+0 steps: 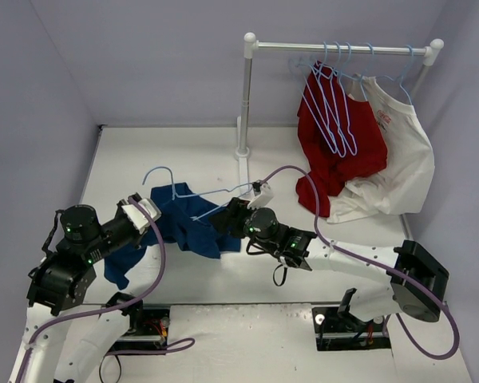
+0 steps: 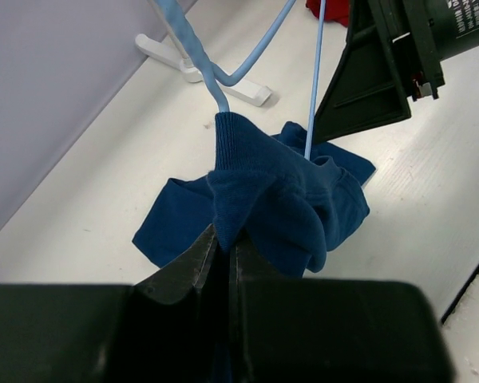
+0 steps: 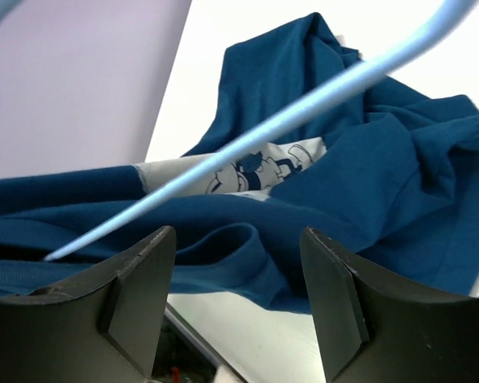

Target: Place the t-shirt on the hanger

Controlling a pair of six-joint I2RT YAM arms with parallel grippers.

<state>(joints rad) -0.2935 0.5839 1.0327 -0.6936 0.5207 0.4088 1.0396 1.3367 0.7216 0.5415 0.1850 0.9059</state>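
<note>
The dark blue t-shirt hangs bunched a little above the table, with the light-blue hanger pushed into it and its hook sticking out at the upper left. My left gripper is shut on a fold of the shirt's cloth, with the hanger wire rising just beyond it. My right gripper is open beside the shirt's right side. In the right wrist view the jaws stand wide apart around a rolled edge of the shirt, with the pale label behind and the hanger wire in front.
A white clothes rail stands at the back right on an upright post. On it hang a red shirt, a white shirt and several spare blue hangers. Grey walls close the left and back.
</note>
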